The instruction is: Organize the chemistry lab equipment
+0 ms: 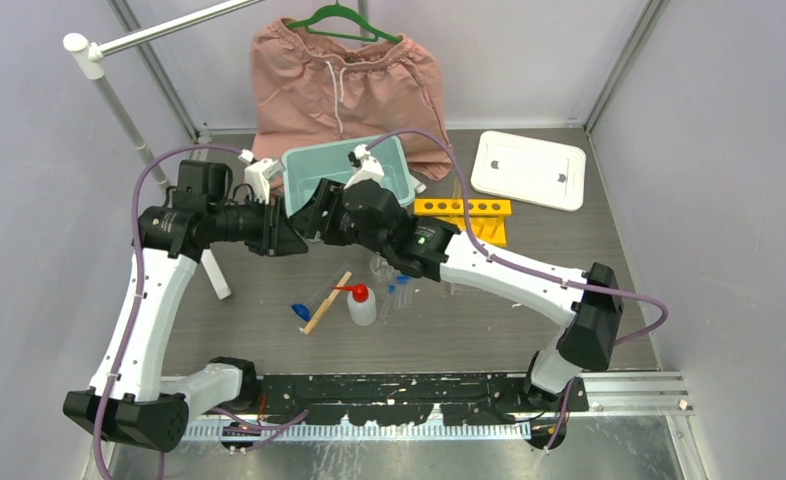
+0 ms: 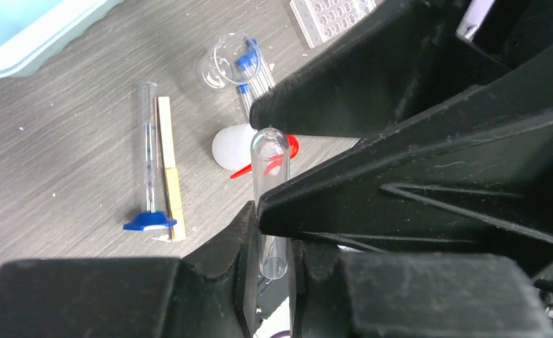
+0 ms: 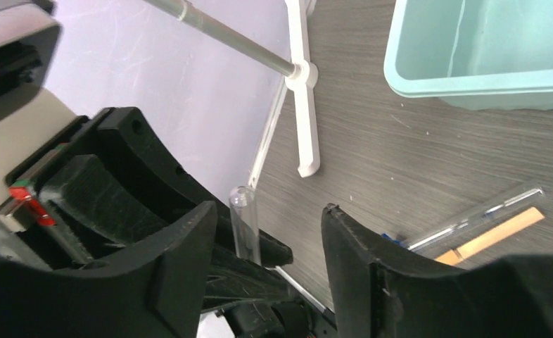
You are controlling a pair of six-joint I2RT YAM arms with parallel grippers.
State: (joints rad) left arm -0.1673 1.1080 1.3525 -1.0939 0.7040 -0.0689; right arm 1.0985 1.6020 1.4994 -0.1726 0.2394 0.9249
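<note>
Clear test tube (image 2: 269, 165) clamped in my left gripper (image 2: 274, 253), up in the air over the tabletop (image 2: 62, 155) middle; my right gripper (image 3: 267, 239) jaws spread wide around its top

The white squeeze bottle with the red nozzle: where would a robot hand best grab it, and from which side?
Probably the squeeze bottle by its round white body, below the red cap, from above, closing front to back: it stands upright, its nozzle points left toward the wooden stick, and blue-capped tubes lie on its right.
</note>
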